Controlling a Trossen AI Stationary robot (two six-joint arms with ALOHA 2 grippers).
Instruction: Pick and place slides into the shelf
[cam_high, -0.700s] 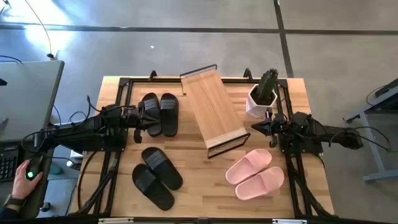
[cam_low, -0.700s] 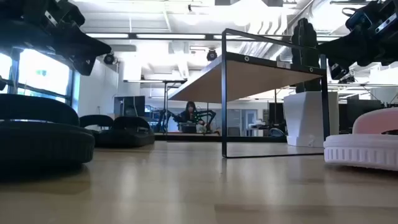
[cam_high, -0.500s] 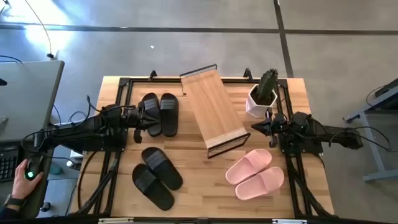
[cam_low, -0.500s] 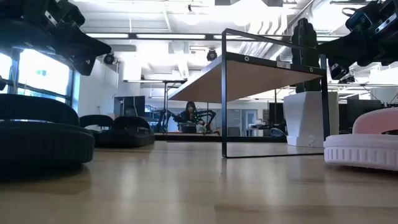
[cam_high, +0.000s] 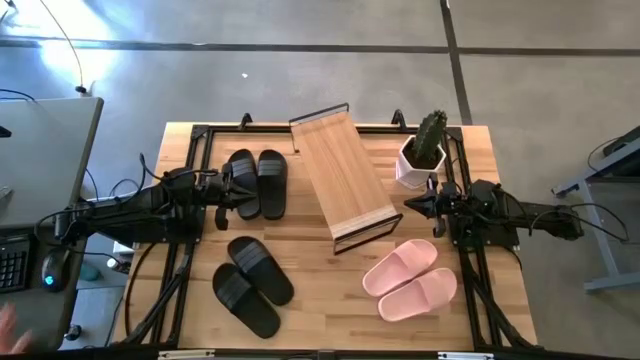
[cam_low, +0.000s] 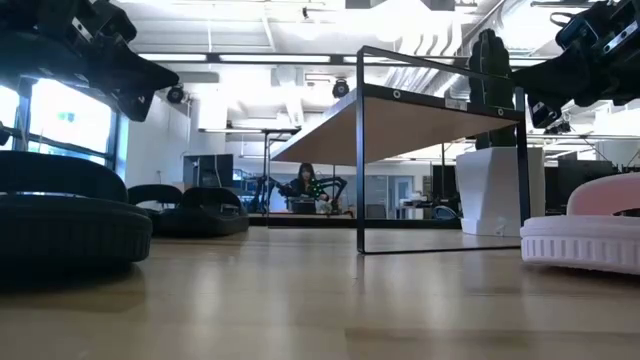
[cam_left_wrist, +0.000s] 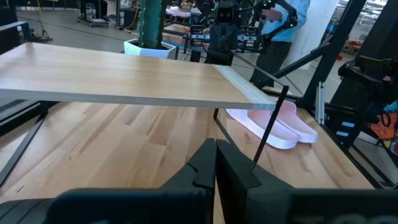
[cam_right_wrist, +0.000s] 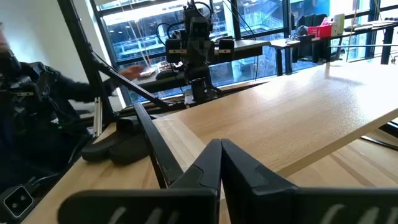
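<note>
Looking down from the high view first, I have the left tool (cam_high: 238, 192) hovering over the black slides (cam_high: 258, 183) near the bench's (cam_high: 320, 300) far-left corner, and the right tool (cam_high: 418, 203) parked at the right edge between the cactus pot (cam_high: 418, 160) and the pink slides (cam_high: 410, 281). A second black pair (cam_high: 252, 285) lies toward the near-left corner. The shelf (cam_high: 342, 178) sits mid-bench, skewed, with nothing on it. My worry: a slide set down carelessly could skid off its top board, and the right arm could clip the pot on its way in. A person's hand (cam_high: 12, 322) shows off the bench's left side.

From the low view, the shelf's black frame (cam_low: 440, 150) and top board read clearly, but the slides are cut off at both sides and I cannot judge how high either tool hangs above them.

On the left wrist view, the left tool's fingers (cam_left_wrist: 216, 169) are pressed together with nothing between them; the black pair beneath is out of frame, so a descent would be half blind. The open space under the shelf's board is easy to make out.

On the right wrist view, the right tool's fingers (cam_right_wrist: 221, 167) are likewise closed and empty, facing the shelf's board. A person (cam_right_wrist: 31, 106) beyond the bench is blurred.
</note>
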